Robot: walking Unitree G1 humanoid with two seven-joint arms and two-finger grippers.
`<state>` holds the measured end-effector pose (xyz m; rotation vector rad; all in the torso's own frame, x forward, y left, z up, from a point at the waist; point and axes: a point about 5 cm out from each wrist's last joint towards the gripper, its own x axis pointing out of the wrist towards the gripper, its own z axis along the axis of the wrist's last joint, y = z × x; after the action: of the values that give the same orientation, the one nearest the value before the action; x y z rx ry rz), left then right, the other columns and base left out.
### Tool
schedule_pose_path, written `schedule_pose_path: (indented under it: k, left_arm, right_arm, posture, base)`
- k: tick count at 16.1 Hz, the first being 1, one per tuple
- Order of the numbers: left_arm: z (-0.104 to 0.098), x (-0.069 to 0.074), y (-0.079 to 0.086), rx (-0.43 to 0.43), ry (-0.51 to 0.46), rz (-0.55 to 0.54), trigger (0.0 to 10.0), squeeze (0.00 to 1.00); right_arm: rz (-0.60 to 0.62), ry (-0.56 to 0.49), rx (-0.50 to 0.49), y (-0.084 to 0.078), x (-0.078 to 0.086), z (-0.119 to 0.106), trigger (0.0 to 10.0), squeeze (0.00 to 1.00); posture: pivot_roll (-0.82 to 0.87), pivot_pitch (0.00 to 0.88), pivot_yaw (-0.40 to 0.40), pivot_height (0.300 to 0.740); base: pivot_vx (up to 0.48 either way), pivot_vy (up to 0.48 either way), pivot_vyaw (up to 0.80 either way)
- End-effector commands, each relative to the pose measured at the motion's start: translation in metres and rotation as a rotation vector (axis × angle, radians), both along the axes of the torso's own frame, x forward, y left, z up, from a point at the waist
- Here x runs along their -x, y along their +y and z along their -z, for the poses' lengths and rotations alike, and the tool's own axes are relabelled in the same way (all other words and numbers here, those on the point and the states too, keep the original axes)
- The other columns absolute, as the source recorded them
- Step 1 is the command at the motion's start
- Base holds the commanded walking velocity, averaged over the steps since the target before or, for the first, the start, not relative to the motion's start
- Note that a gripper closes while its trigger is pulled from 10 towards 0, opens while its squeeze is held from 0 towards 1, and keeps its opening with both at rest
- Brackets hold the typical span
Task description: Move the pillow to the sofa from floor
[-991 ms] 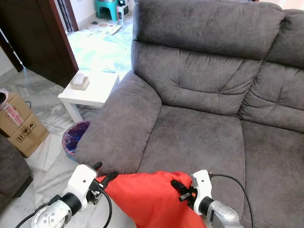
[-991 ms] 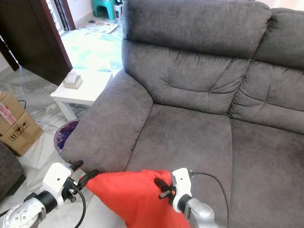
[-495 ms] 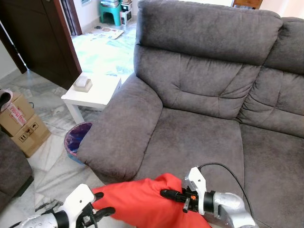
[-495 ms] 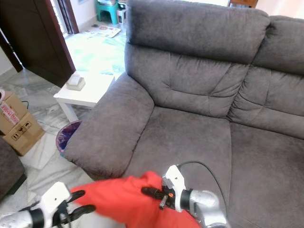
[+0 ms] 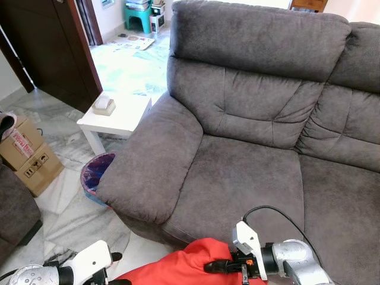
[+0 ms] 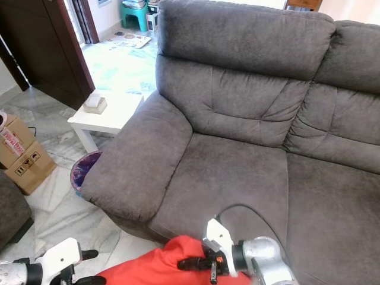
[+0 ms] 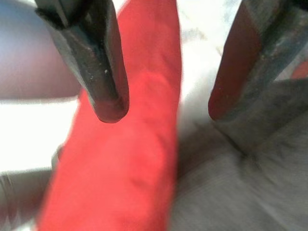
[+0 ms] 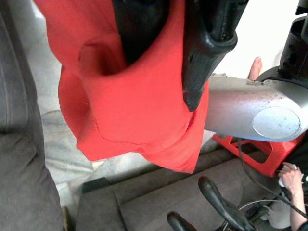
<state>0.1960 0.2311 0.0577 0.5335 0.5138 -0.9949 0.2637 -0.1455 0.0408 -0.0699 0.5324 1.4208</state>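
Right gripper [image 6: 185, 263] of mine is clamped on a fold of the soft red fabric pillow [image 6: 155, 265]; from its wrist camera I see the 2 black fingers [image 8: 204, 45] pinching bunched red cloth between them. Left gripper [image 5: 114, 268] sits low at my left, its 2 fingers spread apart and grasping nothing, with the pillow's red edge [image 7: 130, 159] showing between them through the left wrist camera. I see the pillow hanging low in front of the dark grey upholstered sofa [image 5: 249, 119], below the front edge of the seat cushion [image 5: 237, 184] and not resting on it. Off to my left stand a small white side table [image 5: 122, 116] with a little pale box on top [image 5: 104, 104], a purple round bin [image 5: 95, 172] beside the sofa arm, and a brown cardboard carton [image 5: 27, 157] on the marble floor [image 5: 71, 208].
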Motion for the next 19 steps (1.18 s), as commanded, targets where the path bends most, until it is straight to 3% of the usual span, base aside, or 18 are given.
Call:
schedule_pose_path:
  k: [1,6,9,16,19]
  left_arm:
    - [0.015,0.013,0.003,-0.105,0.057,0.101,10.0,1.00]
    - [0.023,0.013,0.008,-0.186,0.042,0.190,10.0,1.00]
    - [0.029,0.009,0.010,-0.205,0.004,0.170,10.0,1.00]
    - [0.043,0.018,0.007,-0.184,0.071,0.226,10.0,1.00]
    - [0.050,0.025,0.010,-0.232,0.126,0.259,10.0,1.00]
  right_arm:
    - [-0.037,-0.063,-0.076,0.014,-0.005,-0.015,10.0,0.00]
    - [-0.098,-0.061,-0.111,0.018,0.004,-0.024,10.0,0.00]
    - [-0.116,-0.085,-0.132,0.020,0.004,-0.033,10.0,0.00]
    - [-0.147,-0.115,-0.153,0.031,0.006,-0.047,10.0,0.00]
    - [-0.151,-0.122,-0.150,0.032,0.006,-0.048,10.0,0.00]
  posture:
    - [0.19,0.129,-0.033,0.740]
    - [0.19,0.129,-0.029,0.740]
    - [0.18,0.126,-0.030,0.740]
    - [0.18,0.125,-0.035,0.740]
    - [0.18,0.125,-0.035,0.740]
  base:
    - [0.000,0.000,0.00]
    - [0.000,0.000,0.00]
    - [0.000,0.000,0.00]
    - [0.000,0.000,0.00]
    - [0.000,0.000,0.00]
